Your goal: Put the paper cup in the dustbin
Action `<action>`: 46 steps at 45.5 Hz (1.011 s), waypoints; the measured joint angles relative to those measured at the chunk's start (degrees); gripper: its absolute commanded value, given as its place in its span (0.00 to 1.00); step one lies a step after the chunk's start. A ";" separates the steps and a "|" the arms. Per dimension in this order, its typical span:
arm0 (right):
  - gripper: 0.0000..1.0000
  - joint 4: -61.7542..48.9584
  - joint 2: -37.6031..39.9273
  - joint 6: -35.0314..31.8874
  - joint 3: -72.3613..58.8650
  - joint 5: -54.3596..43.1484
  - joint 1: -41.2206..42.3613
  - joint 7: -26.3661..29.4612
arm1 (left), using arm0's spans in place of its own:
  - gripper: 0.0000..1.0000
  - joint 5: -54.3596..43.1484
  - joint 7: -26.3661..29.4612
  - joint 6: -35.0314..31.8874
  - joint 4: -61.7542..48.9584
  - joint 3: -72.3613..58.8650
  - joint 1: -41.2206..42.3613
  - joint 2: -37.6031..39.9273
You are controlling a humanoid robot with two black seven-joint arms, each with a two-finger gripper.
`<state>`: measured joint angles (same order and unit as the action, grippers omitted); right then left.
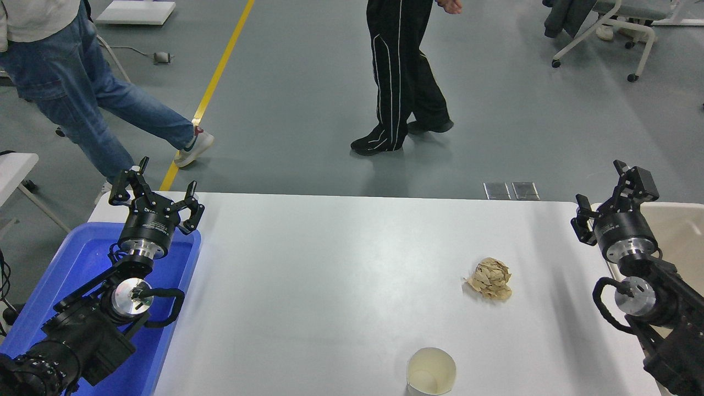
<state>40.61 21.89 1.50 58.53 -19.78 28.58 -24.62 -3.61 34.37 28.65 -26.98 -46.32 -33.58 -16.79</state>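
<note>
The right gripper (605, 195) is raised at the table's right edge, fingers spread and empty, above the dustbin (679, 231). The paper cup (431, 372) stands upright at the near table edge. The left gripper (153, 195), also spread, hangs over the blue tub (66, 275).

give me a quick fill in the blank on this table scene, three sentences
1. The paper cup stands upright near the table's ____ edge.
2. The crumpled paper ball is ____ in colour.
3. The left gripper hangs over the ____ tub, while the dustbin sits at the right, behind the right gripper.

Missing words: near; brown; blue
</note>
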 measured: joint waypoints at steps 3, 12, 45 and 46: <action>0.99 0.00 0.00 0.00 0.00 0.00 -0.02 0.00 | 1.00 0.00 0.00 0.00 0.00 0.00 0.01 0.00; 0.99 0.00 0.00 0.00 0.00 0.00 -0.09 -0.03 | 1.00 0.04 0.00 0.00 0.00 0.00 0.01 0.00; 0.99 -0.03 0.05 0.04 -0.08 0.00 -0.01 0.00 | 1.00 0.09 0.00 0.00 0.00 0.00 0.00 0.00; 0.99 -0.02 0.05 0.05 -0.08 0.00 -0.01 0.00 | 1.00 0.09 0.00 0.00 0.00 0.00 0.00 0.00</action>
<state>40.58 21.94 1.55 58.46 -19.77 28.57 -24.62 -3.52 34.37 28.65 -26.98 -46.32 -33.57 -16.79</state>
